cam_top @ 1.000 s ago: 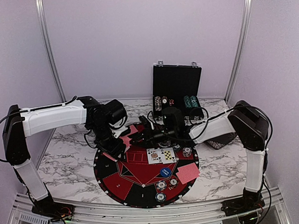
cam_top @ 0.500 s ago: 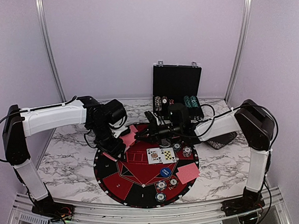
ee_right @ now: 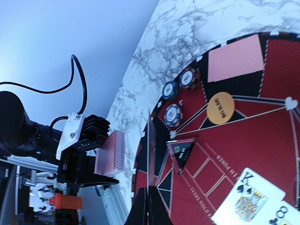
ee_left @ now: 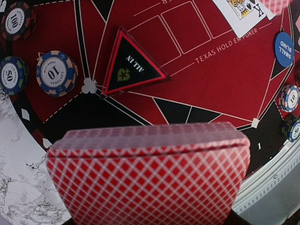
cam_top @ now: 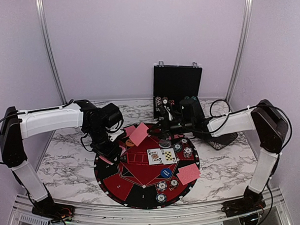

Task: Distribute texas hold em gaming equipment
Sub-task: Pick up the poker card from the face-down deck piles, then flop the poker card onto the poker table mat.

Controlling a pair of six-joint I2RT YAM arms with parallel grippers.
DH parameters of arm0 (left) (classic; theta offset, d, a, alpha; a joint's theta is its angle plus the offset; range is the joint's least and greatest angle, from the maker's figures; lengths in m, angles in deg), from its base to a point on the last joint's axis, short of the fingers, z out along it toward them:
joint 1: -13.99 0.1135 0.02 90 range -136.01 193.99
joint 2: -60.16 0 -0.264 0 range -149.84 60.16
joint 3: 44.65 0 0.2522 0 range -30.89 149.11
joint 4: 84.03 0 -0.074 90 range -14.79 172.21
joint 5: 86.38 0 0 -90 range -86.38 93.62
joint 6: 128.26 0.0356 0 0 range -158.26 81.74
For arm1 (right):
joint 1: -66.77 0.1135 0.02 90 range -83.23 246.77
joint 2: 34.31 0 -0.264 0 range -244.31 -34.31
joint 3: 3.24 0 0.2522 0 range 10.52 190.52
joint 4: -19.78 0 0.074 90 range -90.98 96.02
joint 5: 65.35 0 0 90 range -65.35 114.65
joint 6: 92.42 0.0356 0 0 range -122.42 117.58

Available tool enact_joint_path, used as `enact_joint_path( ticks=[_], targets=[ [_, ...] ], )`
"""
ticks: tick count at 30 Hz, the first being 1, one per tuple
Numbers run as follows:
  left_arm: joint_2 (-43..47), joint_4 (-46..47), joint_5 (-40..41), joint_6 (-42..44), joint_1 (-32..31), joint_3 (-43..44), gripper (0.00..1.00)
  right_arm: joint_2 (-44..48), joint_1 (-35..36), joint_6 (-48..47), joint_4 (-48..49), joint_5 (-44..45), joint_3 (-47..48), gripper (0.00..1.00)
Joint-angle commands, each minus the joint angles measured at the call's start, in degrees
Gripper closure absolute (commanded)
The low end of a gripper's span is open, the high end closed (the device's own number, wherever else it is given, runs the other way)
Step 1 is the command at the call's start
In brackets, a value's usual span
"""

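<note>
My left gripper (cam_top: 113,152) is shut on a deck of red-backed playing cards (ee_left: 150,178) held over the left edge of the round mat (cam_top: 138,189). The deck fills the bottom of the left wrist view and hides the fingers. In the right wrist view the deck (ee_right: 111,152) shows between black jaws. My right gripper (ee_right: 149,206) is shut on a single red-backed card (cam_top: 138,134), seen edge-on (ee_right: 151,150), held tilted above the mat just right of the deck. On the mat lie two face-up cards (cam_top: 161,155), a face-down card (cam_top: 188,174), striped chips (cam_top: 162,185), a blue disc (cam_top: 165,172) and an orange disc (ee_right: 220,108).
An open black chip case (cam_top: 178,89) with chip rows stands at the back of the marble table (cam_top: 68,169). A black dish (cam_top: 225,141) lies under the right arm. An "all in" triangle (ee_left: 129,70) sits on the mat's left side. More chips (ee_left: 56,72) lie near the mat's rim.
My right gripper has drawn back to the right and up, carrying one card away from the deck. The left gripper with the deck has shifted slightly left.
</note>
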Motion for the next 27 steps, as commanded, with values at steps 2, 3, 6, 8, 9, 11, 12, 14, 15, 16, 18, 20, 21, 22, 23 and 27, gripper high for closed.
enact_joint_path(
  ticks=[2,3,6,8,9,11,12,14,15,16,18,20,21,22,23,27],
  targets=[
    [3.75,1.67,-0.51,-0.94,2.73,-2.63,0.51,3.14,0.50,-22.37,-17.19,16.12,5.96,1.00],
    [4.05,1.87,-0.72,-1.00,3.16,-3.06,0.51,3.05,1.22,-25.77,-19.35,19.46,7.00,1.00],
    [4.64,2.17,-0.77,-0.98,4.16,-3.81,0.51,2.45,4.11,-34.21,-24.08,28.37,9.79,1.00],
    [4.83,2.28,-0.70,-0.97,4.57,-4.12,0.51,1.88,6.86,-39.39,-25.18,34.46,10.92,1.00],
    [4.85,2.28,-0.77,-0.94,4.70,-4.14,0.51,1.51,8.11,-41.29,-25.60,37.83,11.53,1.00],
    [5.07,2.35,-0.77,-0.97,4.97,-4.20,0.51,0.95,10.02,-45.24,-26.16,42.65,12.53,1.00],
    [5.18,2.36,-0.79,-0.91,5.04,-4.30,0.51,1.08,11.02,-46.66,-25.68,45.05,12.38,1.00],
    [5.25,2.41,-0.83,-0.76,5.17,-4.37,0.51,1.13,12.85,-50.89,-24.57,48.42,11.86,1.00],
    [5.29,2.44,-0.81,-0.66,5.25,-4.50,0.51,0.87,13.91,-52.92,-24.36,51.01,11.83,1.00],
    [5.29,2.46,-0.92,-0.54,5.33,-4.55,0.51,0.54,14.91,-54.99,-24.41,53.03,11.86,1.00],
    [5.30,2.46,-0.95,-0.25,5.41,-4.62,0.51,-0.16,16.60,-58.27,-24.17,56.08,11.74,1.00],
    [5.30,2.51,-1.12,-0.15,5.50,-4.58,0.51,-0.59,17.95,-60.80,-23.70,57.88,11.45,1.00],
    [5.30,2.56,-1.19,-0.14,5.52,-4.71,0.51,-0.74,18.43,-61.94,-23.34,58.26,11.24,1.00],
    [5.25,2.55,-1.23,-0.07,5.52,-4.67,0.51,-0.84,18.88,-62.83,-22.93,58.65,11.00,1.00],
    [5.26,2.55,-1.37,0.04,5.55,-4.71,0.51,-0.95,19.29,-63.74,-22.77,58.65,10.72,1.00],
    [5.28,2.55,-1.45,0.14,5.61,-4.45,0.51,-2.72,20.68,-66.21,-22.74,59.19,10.90,1.00]
  ],
)
